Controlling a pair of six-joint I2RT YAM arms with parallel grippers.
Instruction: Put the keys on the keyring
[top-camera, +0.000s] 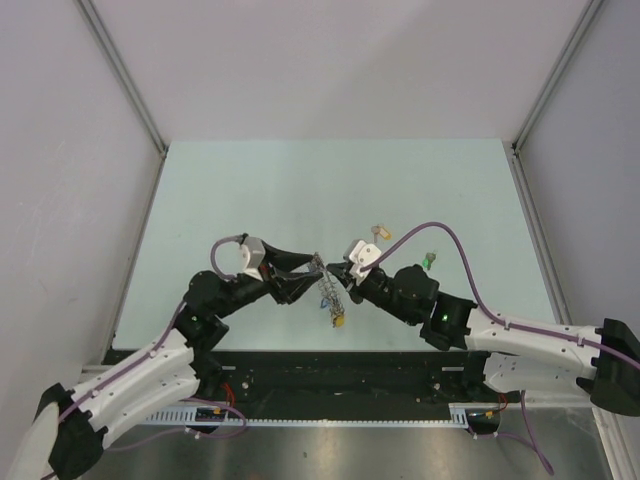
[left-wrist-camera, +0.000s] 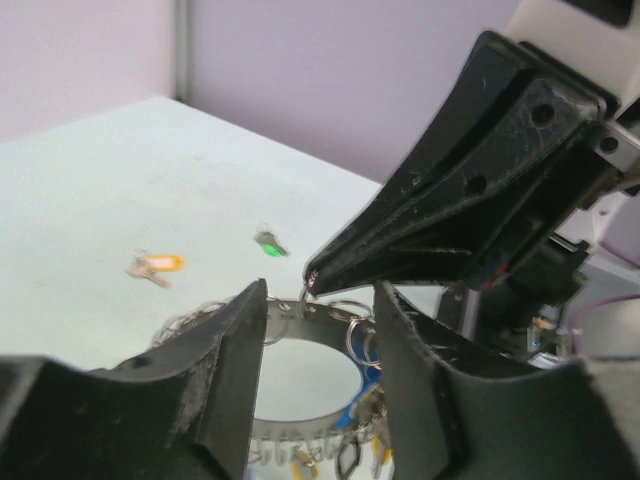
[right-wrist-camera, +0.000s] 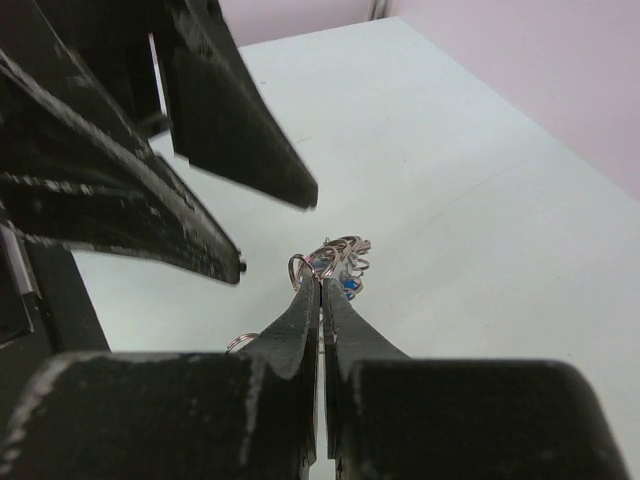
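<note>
top view: the keyring (top-camera: 331, 293) sits between the two arms at mid bench (top-camera: 300, 190). the green key (top-camera: 430, 261) and yellow-orange key (top-camera: 380, 232) lie loose, well apart from it.

left wrist: my left tool (left-wrist-camera: 320, 300) stands apart, straddling the ring wire without gripping.

right wrist: my right tool (right-wrist-camera: 320, 280) is pinched together on a ring loop (the bundle trails beyond).

i judge the ring is being steadied. next calls for the left tool to close on the ring.
</note>
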